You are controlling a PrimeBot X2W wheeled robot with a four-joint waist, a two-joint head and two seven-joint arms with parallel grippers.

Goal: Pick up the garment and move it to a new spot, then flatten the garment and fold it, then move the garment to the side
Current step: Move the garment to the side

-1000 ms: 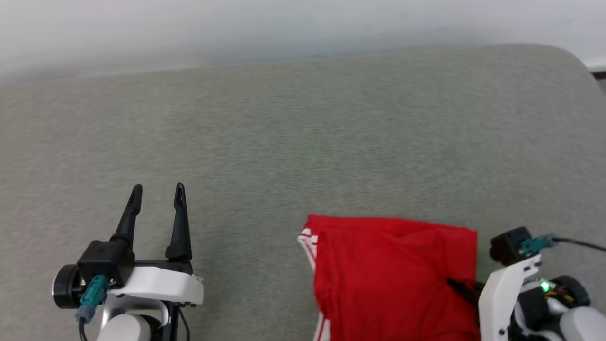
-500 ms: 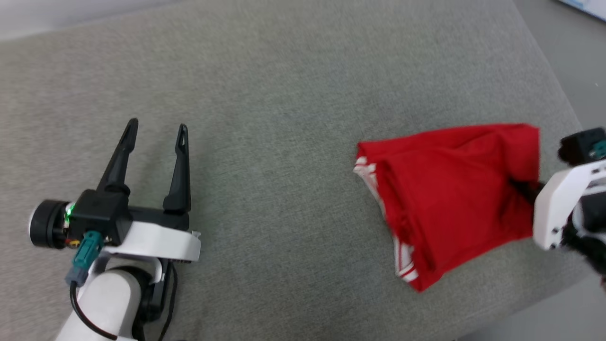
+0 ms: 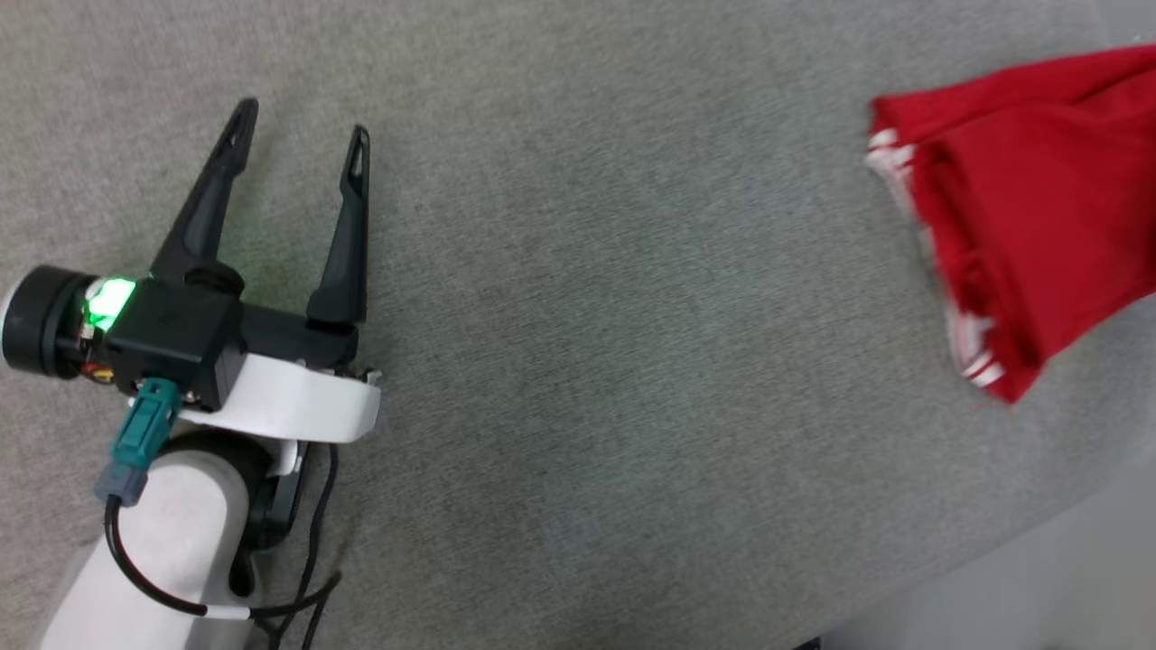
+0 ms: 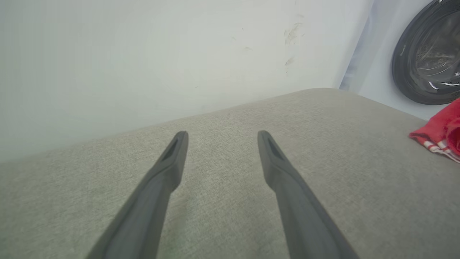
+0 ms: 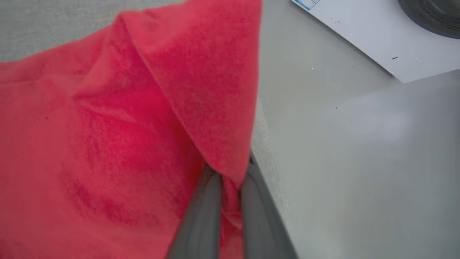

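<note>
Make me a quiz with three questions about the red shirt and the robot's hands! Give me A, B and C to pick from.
1. Where on the grey cushion is the red jersey?
A. in the middle
B. at the far left
C. by the right edge

2. What colours is the jersey's striped trim?
A. red and white
B. blue and yellow
C. green and black

3. What is the right gripper doing?
A. standing wide open
B. pinching the jersey
C. holding a cup

Answers:
1 C, the head view has it far right, near where the cushion ends.
2 A, white stripes on red run along its edge.
3 B, red cloth is clamped between its two fingers.
</note>
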